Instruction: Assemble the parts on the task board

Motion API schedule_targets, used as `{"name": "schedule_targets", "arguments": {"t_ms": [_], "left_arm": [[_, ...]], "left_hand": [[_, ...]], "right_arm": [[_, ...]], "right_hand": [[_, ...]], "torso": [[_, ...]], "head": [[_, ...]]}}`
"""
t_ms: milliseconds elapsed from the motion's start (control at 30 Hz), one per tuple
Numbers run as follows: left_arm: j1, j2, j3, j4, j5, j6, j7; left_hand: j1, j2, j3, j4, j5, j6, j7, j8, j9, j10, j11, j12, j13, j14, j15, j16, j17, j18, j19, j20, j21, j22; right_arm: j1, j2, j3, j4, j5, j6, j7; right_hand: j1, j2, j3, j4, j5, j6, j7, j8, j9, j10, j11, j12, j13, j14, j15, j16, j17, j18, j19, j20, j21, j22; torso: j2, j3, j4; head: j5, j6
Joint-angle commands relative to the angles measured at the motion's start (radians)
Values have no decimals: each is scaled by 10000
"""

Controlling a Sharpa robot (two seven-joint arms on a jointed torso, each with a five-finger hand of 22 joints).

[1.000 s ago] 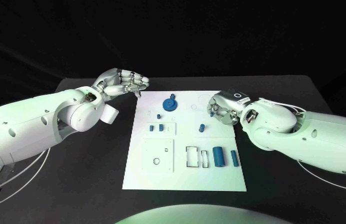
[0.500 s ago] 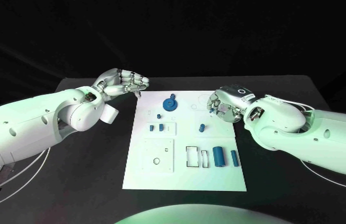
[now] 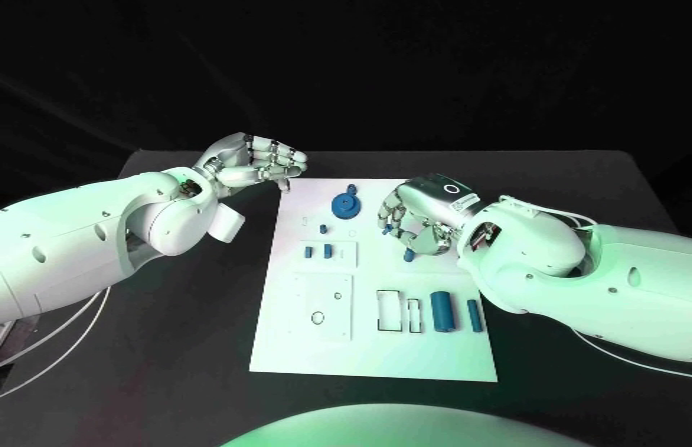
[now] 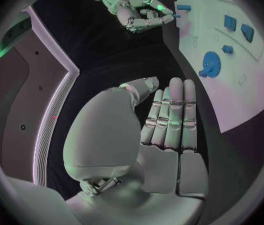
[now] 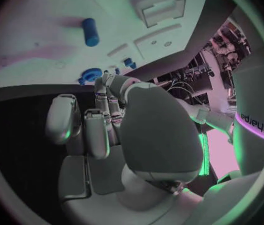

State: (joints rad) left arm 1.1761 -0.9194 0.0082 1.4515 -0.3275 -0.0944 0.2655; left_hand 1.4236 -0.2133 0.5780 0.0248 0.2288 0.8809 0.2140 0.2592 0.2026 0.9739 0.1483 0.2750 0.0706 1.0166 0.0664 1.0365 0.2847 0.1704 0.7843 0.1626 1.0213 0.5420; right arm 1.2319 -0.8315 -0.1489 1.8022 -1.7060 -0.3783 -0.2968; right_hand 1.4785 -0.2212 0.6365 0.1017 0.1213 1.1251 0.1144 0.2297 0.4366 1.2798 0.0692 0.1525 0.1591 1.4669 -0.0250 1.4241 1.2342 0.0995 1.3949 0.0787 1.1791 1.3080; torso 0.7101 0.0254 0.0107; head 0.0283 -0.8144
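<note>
The right hand (image 3: 411, 219) hangs over the middle of the task board (image 3: 325, 352), fingers curled down around a small blue part (image 3: 410, 255), held at the fingertips. The left hand (image 3: 257, 164) sits off the board's far left corner over the dark surface (image 3: 173, 367), fingers partly open with nothing in them.

The step in hand looks like seating a small part near the board's centre. To do it well, the right hand should keep its grip and carry the part to its place without dragging it across the plate. The left hand could press the board's edge so it does not slide.

The blue gear (image 3: 345, 205) lies flat near the far edge. Two blue cylinders, the thicker cylinder (image 3: 440, 312) and the thinner cylinder (image 3: 472, 315), lie side by side toward the near right, long axes running from the near edge toward the far edge, beside a rectangular slot (image 3: 389, 310)
</note>
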Motion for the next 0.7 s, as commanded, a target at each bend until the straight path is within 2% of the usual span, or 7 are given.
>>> {"name": "schedule_targets", "arguments": {"t_ms": [33, 167, 267, 333, 500, 700], "left_arm": [[4, 39, 9, 32, 82, 223, 45], [4, 62, 9, 49, 142, 221, 55], [6, 84, 9, 70, 179, 226, 52], [6, 88, 9, 86, 190, 230, 47], [7, 86, 9, 111, 205, 235, 31], [8, 101, 9, 107, 213, 248, 19]], "left_hand": [[-47, 22, -43, -21, -10, -28, 4, -46, -10, -72, 23, -48, -17, 16, 15, -43, -9, 137, -28, -5, -38, -9], [-47, 22, -46, -24, -9, -31, 6, -48, -10, -85, 26, -50, -18, 15, 17, -46, -10, 137, -28, -4, -40, -11], [-46, 24, -47, -27, -8, -31, 6, -48, -10, -92, 27, -50, -18, 15, 18, -48, -11, 137, -28, -3, -42, -12], [-46, 24, -47, -27, -8, -31, 6, -48, -10, -92, 27, -50, -18, 15, 18, -48, -11, 137, -28, -3, -42, -12], [-50, 23, -52, -29, -8, -31, 7, -48, -9, -103, 30, -51, -18, 14, 21, -52, -12, 135, -29, -1, -45, -15], [-50, 23, -52, -29, -8, -31, 7, -48, -9, -103, 30, -51, -18, 14, 21, -52, -12, 135, -29, -1, -45, -15]], "right_arm": [[-99, 287, -1, 49, 203, 51, 142], [-265, 684, -11, 33, 346, 168, 226], [-503, 1007, -34, -66, 506, 281, 311], [-632, 1133, -46, -124, 575, 329, 352], [-926, 1327, -62, -212, 698, 398, 430], [-1111, 1476, -67, -272, 794, 457, 485]], "right_hand": [[-87, 15, 59, 10, 70, 42, 3, 51, 19, 346, -280, -47, 11, 423, -67, 44, -23, -176, 2, -46, 25, 1134], [-97, 18, 70, 0, 70, 35, 5, 50, 22, 341, -278, -55, 12, 421, -67, 39, -36, -169, -11, -46, -6, 1124], [-111, 25, 85, -14, 70, 24, 9, 48, 27, 336, -275, -65, 15, 418, -66, 33, -52, -166, -17, -47, -20, 1122], [-120, 29, 93, -23, 70, 18, 11, 47, 30, 333, -273, -71, 16, 416, -65, 30, -61, -163, -22, -47, -33, 1118], [-143, 40, 113, -46, 69, 1, 18, 45, 37, 325, -268, -86, 21, 413, -63, 23, -81, -158, -33, -46, -59, 1112], [-149, 42, 117, -52, 69, -3, 19, 44, 39, 324, -266, -90, 22, 411, -62, 19, -91, -155, -38, -46, -72, 1108]], "torso": [[5, -21, -8], [13, -22, 3], [6, -31, 0], [3, -23, -6], [3, -21, 0], [-9, -15, -6]], "head": [[153, -59], [232, -86], [319, -149], [354, -175], [447, -237], [581, -310]]}}
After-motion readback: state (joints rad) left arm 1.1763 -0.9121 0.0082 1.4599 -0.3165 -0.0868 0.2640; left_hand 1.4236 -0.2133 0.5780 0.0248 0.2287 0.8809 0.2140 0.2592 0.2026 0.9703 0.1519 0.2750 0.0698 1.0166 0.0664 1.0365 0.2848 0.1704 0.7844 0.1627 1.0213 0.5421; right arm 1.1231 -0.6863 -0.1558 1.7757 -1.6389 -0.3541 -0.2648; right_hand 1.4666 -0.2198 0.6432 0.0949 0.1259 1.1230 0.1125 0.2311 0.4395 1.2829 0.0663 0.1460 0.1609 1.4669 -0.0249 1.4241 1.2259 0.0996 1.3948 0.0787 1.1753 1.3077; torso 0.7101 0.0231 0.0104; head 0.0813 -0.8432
